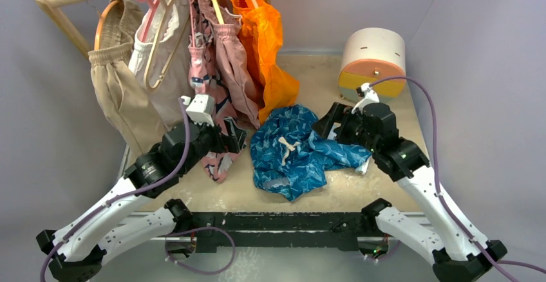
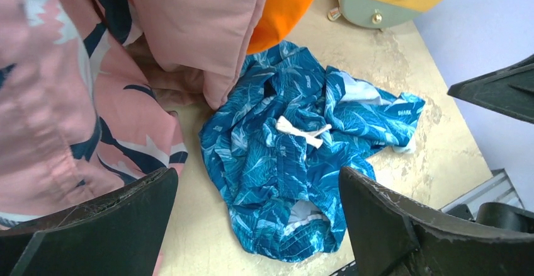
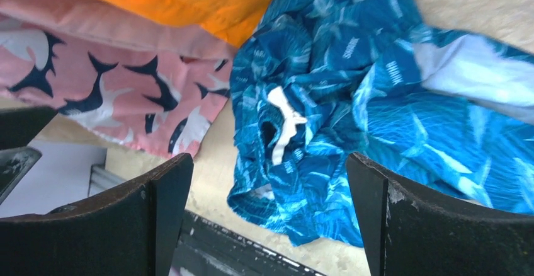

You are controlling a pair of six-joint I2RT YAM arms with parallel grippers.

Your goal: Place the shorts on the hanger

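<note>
Lying crumpled on the bench [image 1: 315, 79], the shorts [image 1: 293, 150] stretch crosswise between left arm [image 1: 174, 153] and right arm [image 1: 386, 140], right seemingly nearer; both jaws released, grasping nothing.

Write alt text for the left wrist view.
Crumpled blue shorts lie on the table, white drawstring showing, framed between the black fingers of the open left pincer. Pink shorts fill the upper left, with an orange garment behind them.
</note>
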